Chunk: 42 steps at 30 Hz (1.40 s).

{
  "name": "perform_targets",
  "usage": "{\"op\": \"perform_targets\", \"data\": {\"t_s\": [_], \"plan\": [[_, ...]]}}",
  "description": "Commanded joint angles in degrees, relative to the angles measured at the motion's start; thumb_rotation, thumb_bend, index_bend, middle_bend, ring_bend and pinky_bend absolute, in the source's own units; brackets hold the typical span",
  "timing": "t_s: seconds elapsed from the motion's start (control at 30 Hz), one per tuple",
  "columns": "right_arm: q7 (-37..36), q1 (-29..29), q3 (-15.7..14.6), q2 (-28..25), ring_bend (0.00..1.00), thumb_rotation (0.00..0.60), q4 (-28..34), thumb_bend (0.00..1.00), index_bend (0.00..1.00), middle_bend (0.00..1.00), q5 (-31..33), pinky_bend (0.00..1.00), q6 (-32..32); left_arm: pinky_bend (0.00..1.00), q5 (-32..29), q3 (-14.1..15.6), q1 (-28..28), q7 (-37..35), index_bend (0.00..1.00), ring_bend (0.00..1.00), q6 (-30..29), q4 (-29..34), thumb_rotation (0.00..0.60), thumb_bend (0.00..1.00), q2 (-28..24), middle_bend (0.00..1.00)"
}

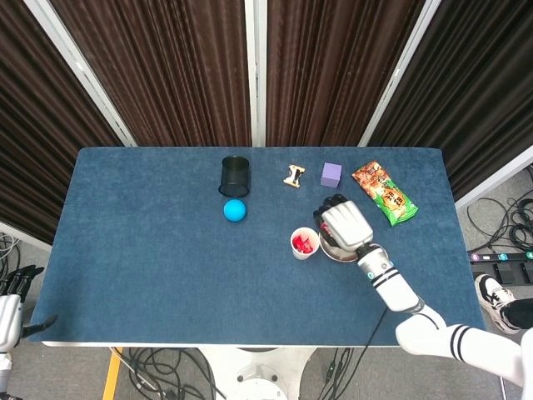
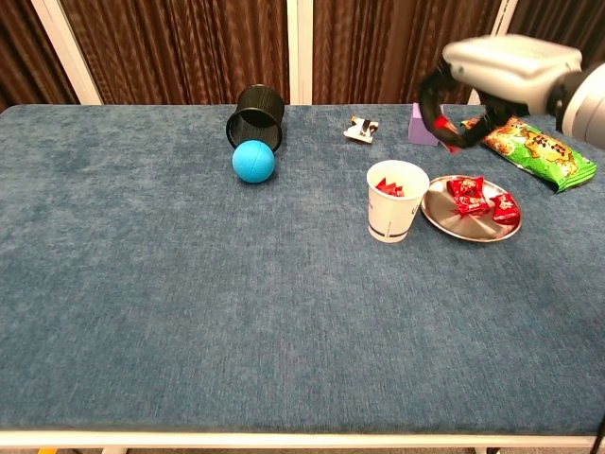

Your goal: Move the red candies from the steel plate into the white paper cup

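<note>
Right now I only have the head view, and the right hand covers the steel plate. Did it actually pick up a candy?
Observer: Yes. In the chest view the right hand pinches one red candy at its fingertips.
Operator: Is the hand resting on the plate?
Observer: No. It hangs high above the steel plate, touching neither the plate nor the candies on it.
Operator: Anything left on the plate?
Observer: Yes, a few red candies lie on it, bunched toward the side away from the white paper cup.
</note>
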State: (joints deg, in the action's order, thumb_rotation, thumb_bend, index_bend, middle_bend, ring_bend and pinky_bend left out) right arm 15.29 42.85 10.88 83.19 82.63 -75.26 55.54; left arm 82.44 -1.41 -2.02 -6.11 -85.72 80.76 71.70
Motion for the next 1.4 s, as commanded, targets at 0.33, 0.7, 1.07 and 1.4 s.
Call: {"op": "perform_targets", "data": {"t_s": [0.33,0.7,1.07,1.4], "plan": [[2.33,2.92,-0.99,4.9,0.2,0.6,-2.91,0.45,0.57,0.44,1.34,0.26,-3.43,0.2,-0.24,0.19,-0.4,-0.79,0.24,0.15,-0.07,-0.77,0.6,0.0,0.36,0.24],[3.45,2.69,-1.33,4.21,0.12,0.6,-1.76,0.09,0.34,0.32,2.32,0.22,-3.02,0.2,-0.16,0.05,-0.34,-1.48,0.24,0.15,-0.03,-1.5,0.6,0.0,0.8,0.24],[9.85,-1.38,-3.96,-4.71,0.13,0.6,0.3,0.12,0.33,0.37,6.69,0.22,-2.05,0.2,0.67,-0.3,0.38,-1.46,0.24,0.15,-0.16,-1.21,0.6,0.0,0.59,0.24],[13.42,-0.63,-6.6,1.71,0.13,0.6,-9.47,0.18,0.33,0.38,10.17,0.22,-6.75,0.2,0.81,-0.19,0.22,-0.52,0.24,0.15,-0.7,0.02,0.6,0.0,-0.11,0.24]]}}
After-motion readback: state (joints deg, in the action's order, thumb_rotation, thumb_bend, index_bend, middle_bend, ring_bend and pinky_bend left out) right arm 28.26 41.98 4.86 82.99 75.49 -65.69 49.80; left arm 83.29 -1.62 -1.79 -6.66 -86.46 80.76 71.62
